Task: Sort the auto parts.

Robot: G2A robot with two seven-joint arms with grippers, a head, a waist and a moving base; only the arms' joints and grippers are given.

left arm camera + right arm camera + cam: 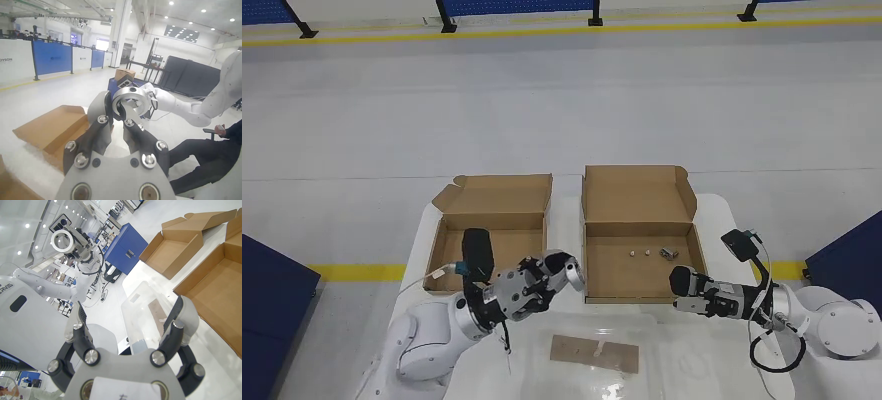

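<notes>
Clamps left end effector (115, 110) on metal ring (130, 101) through its hole, raised over bench (718, 230) in the gap between left box (507, 240) and right box (622, 277), both just beside, hole facing right end effector (130, 313), spread apart and empty by right box's front edge.

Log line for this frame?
left gripper: shut on silver metal ring | right gripper: open, empty | brown cardboard box by right gripper: small parts inside
</notes>
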